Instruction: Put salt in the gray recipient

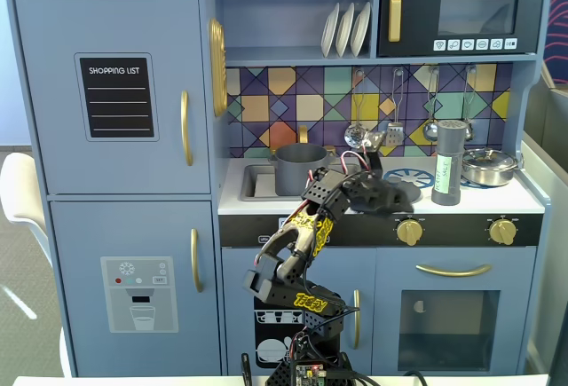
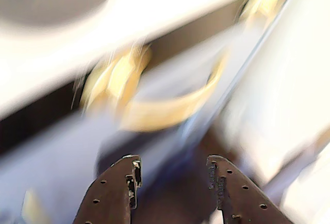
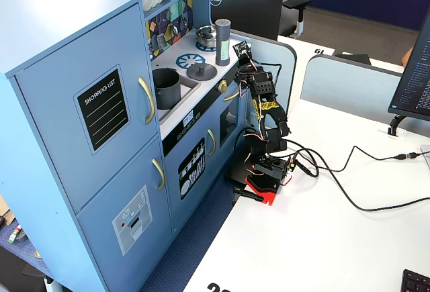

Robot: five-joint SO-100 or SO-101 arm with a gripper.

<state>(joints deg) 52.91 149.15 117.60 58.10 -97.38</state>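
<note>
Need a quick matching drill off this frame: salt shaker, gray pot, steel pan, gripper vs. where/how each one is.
Things:
1. salt shaker
2. gray pot
3. steel pan
4. gripper

Places or states:
A. in the sink recess, left of the stove in a fixed view
B. open and empty, per the wrist view
C. upright on the counter, just left of the pan in a fixed view
D. far right of the stove top in a fixed view

Pairs: 1-C, 2-A, 3-D, 4-B
</note>
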